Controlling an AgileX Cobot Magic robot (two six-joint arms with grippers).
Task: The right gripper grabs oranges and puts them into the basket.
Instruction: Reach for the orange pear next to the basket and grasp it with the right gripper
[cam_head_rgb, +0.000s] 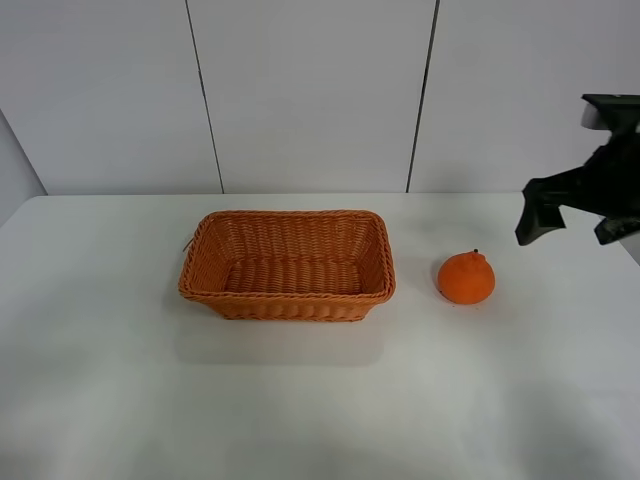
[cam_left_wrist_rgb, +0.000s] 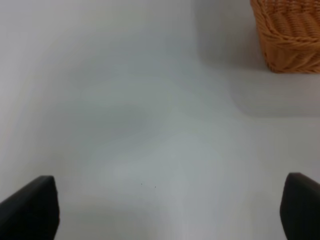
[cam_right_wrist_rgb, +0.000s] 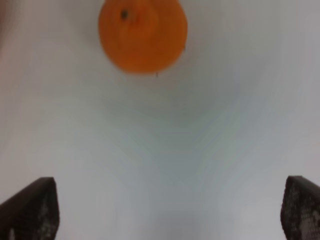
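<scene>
The orange (cam_head_rgb: 466, 278) sits on the white table, to the right of the wicker basket (cam_head_rgb: 288, 306) and apart from it. The basket holds nothing. My right gripper (cam_head_rgb: 568, 232) hangs open above the table, to the right of and beyond the orange, touching nothing. In the right wrist view the orange (cam_right_wrist_rgb: 142, 35) lies ahead of the open right gripper (cam_right_wrist_rgb: 165, 210), whose fingertips (cam_right_wrist_rgb: 30, 210) stand wide apart. My left gripper (cam_left_wrist_rgb: 165, 210) is open and empty over bare table, with a corner of the basket (cam_left_wrist_rgb: 290, 35) ahead of it. The left arm is out of the exterior view.
The white table (cam_head_rgb: 120, 380) spreads around the basket and the orange. A pale panelled wall (cam_head_rgb: 300, 90) stands behind its far edge.
</scene>
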